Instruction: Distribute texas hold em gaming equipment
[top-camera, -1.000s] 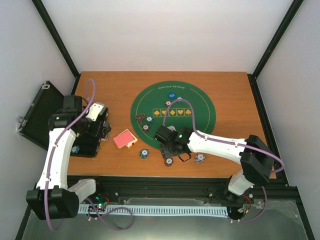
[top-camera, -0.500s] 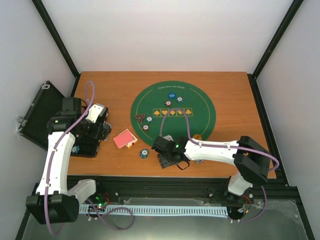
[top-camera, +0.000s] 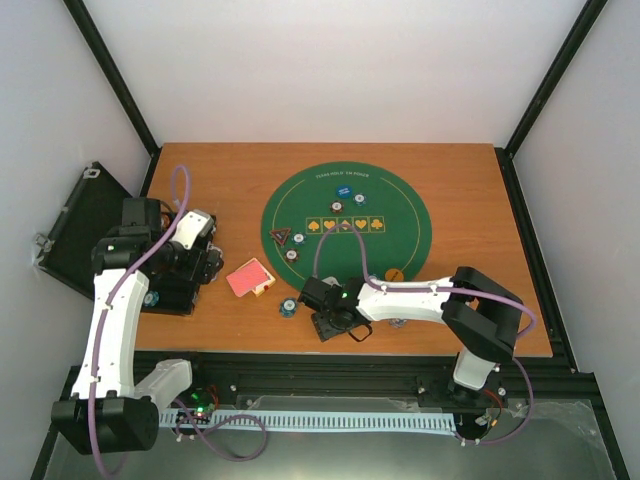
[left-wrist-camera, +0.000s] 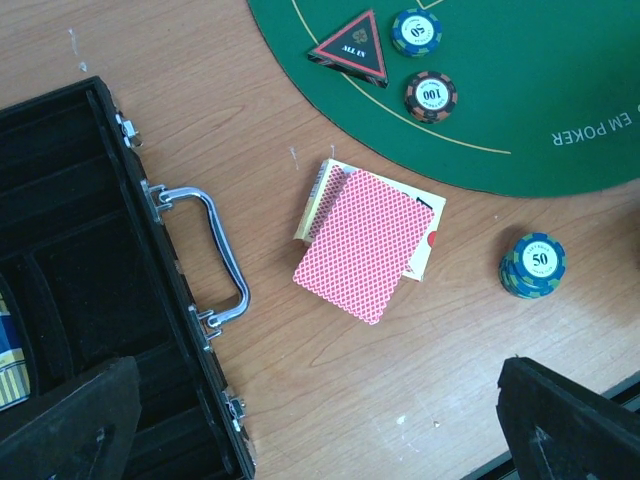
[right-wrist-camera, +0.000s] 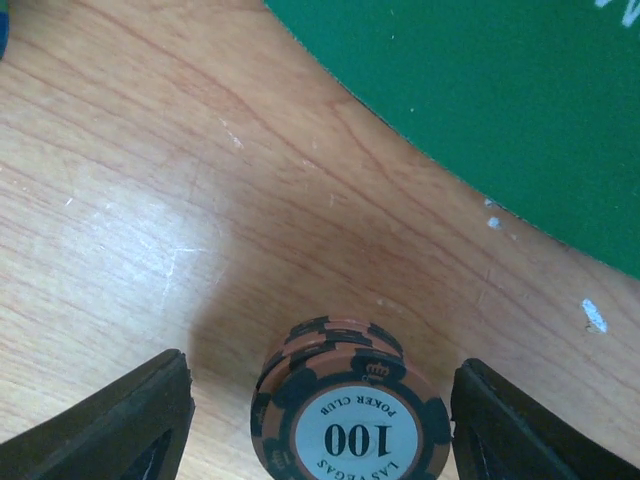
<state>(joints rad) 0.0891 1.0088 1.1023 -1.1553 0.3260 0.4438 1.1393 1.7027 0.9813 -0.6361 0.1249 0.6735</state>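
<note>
Okay, R side first: the right gripper (right-wrist-camera: 322, 425) is down low over the wooden table (right-wrist-camera: 120, 200), jaws partly spread and straddling the brown 100 chip stack (right-wrist-camera: 350, 430). There's a clear gap btw the stack and one finger (right-wrist-camera: 120, 425). The other finger (right-wrist-camera: 540, 430) sits right at the chips' edge; touching or not, can't tell. The stack stands on bare wood just off the rim of the green felt mat (right-wrist-camera: 480, 90), and nothing is gripped.

L side: the left gripper (left-wrist-camera: 318, 420) hangs wide open, nothing btw the jaws, above the wood beside the open black case (left-wrist-camera: 60, 250). The case's metal handle (left-wrist-camera: 215, 250) faces the cards. The red-backed playing cards (left-wrist-camera: 365, 245) lie in a loose pile, top one skewed, btw case and mat. The blue 50 chip stack (left-wrist-camera: 533, 265) stands near them, off the felt.

At the felt's edge sits the black ALL IN triangle marker (left-wrist-camera: 350, 50), with a blue 50 chip (left-wrist-camera: 416, 32) just beside it and a brown 100 chip (left-wrist-camera: 431, 95) near both.

Top cam: the blue button disc (top-camera: 343, 190) is toward the mat's far side, and the orange button disc (top-camera: 394, 274) is at its near rim.
</note>
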